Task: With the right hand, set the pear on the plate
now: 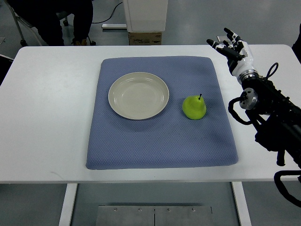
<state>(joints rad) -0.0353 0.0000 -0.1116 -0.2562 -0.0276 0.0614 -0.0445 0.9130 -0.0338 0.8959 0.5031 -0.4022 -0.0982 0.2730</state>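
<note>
We locate the pear [194,107] lying on the blue mat [160,141], to the right of the plate [138,95] and clearly apart from it. The pear is green, with its short dark stem pointing up and slightly right. Nothing touches it.

The plate is a pale, shallow round dish resting on the mat's upper left-centre area, and it holds nothing. The mat itself lies flat on the white table [47,117], covering most of the central work surface.

We find the right hand [230,47] near the table's far right corner, beyond the mat's upper right corner and well apart from the pear. Its fingers [229,33] are spread and relaxed, fanned toward the upper left, and they grasp nothing. The wrist joins a black forearm [270,110] that runs diagonally down to the picture's right edge, with dark cables looping beside it above the table's right margin.

Behind the table we note a cardboard box [145,38] on the floor under a white unit, and a person's dark-clad legs [70,21] at the upper left.
</note>
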